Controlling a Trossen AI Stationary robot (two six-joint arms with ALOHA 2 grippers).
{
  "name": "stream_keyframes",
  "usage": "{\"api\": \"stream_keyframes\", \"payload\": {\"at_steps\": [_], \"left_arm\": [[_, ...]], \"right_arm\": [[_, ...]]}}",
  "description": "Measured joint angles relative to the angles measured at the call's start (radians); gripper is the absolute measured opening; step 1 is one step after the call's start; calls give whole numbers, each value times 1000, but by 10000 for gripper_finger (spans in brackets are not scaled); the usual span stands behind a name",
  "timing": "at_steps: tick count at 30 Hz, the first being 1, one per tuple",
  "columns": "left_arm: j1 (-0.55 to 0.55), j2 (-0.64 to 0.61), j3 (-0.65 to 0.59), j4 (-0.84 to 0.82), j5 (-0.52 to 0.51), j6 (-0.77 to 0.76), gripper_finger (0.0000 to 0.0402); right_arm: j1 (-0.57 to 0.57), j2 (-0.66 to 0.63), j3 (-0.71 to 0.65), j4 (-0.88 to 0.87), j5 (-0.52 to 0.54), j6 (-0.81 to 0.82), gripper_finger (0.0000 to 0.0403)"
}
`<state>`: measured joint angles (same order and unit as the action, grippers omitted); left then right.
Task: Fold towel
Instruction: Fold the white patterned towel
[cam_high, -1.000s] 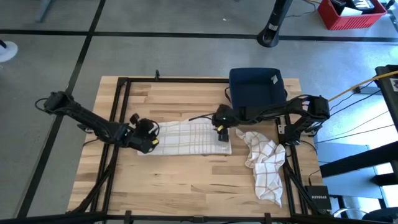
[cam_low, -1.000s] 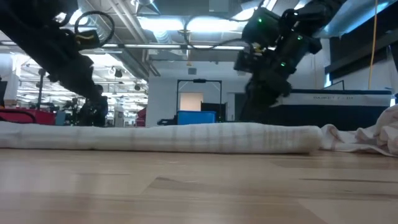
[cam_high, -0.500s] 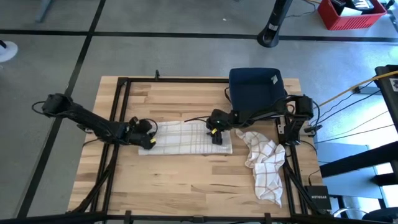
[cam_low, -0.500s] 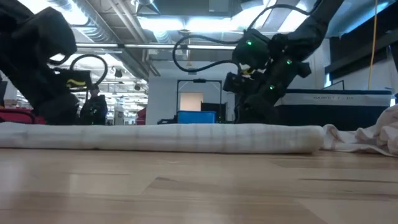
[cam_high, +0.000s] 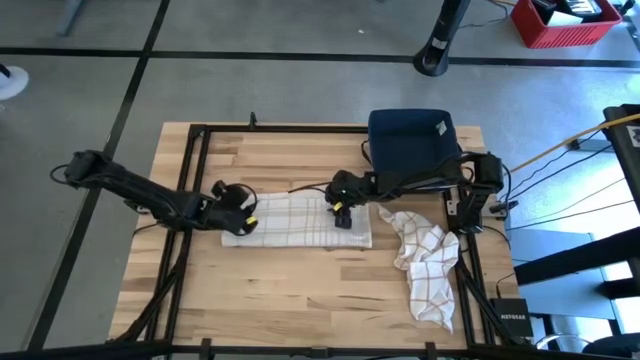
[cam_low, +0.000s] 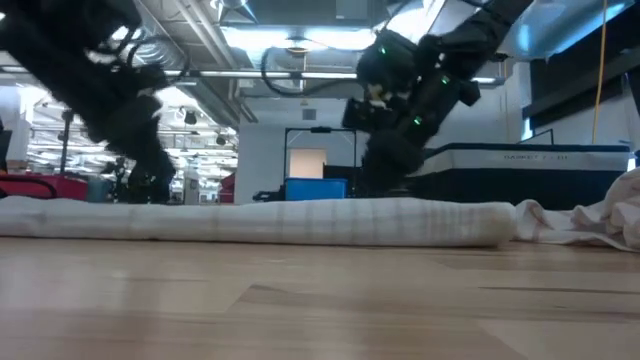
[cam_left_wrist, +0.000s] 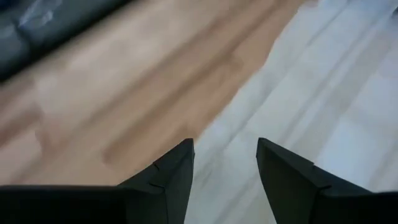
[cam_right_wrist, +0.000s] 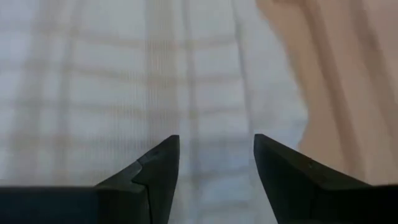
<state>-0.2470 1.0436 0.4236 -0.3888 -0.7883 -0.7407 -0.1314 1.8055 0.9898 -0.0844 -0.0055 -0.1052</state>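
Observation:
A white towel with thin check lines (cam_high: 295, 222) lies folded and flat on the wooden table, a long low strip in the low view (cam_low: 300, 220). My left gripper (cam_high: 247, 214) stands open at the towel's left end; in the left wrist view its fingers (cam_left_wrist: 224, 146) straddle the towel's edge (cam_left_wrist: 323, 93), with bare wood beside it. My right gripper (cam_high: 341, 214) is open above the towel's right part, cloth (cam_right_wrist: 124, 74) filling most of its wrist view (cam_right_wrist: 216, 140). Nothing lies between either pair of fingers.
A second checked towel (cam_high: 425, 262) lies crumpled at the table's right side (cam_low: 590, 222). A dark blue bin (cam_high: 413, 140) stands at the far right, behind my right arm. Bare wood (cam_high: 300, 290) stretches along the near edge.
My right gripper has gone toward the table's left over the towel and sunk a little. My left gripper dipped toward the left, then came back to the towel's left end. The towel has stayed flat where it was.

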Motion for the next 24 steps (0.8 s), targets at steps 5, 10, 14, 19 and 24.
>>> {"api": "stream_keyframes", "payload": {"at_steps": [5,10,14,19,24], "left_arm": [[0,18,5,161,27,200,166],[12,91,-3,227,100,256,166],[34,178,-45,222,133,194,166],[51,271,-98,165,120,-4,166],[55,280,-105,133,100,-91,166]], "right_arm": [[0,5,9,105,-88,15,209],[0,79,-8,307,-84,39,209],[0,157,-8,341,-85,53,209],[0,189,0,283,-104,79,209],[7,179,-2,283,-135,98,209]]}}
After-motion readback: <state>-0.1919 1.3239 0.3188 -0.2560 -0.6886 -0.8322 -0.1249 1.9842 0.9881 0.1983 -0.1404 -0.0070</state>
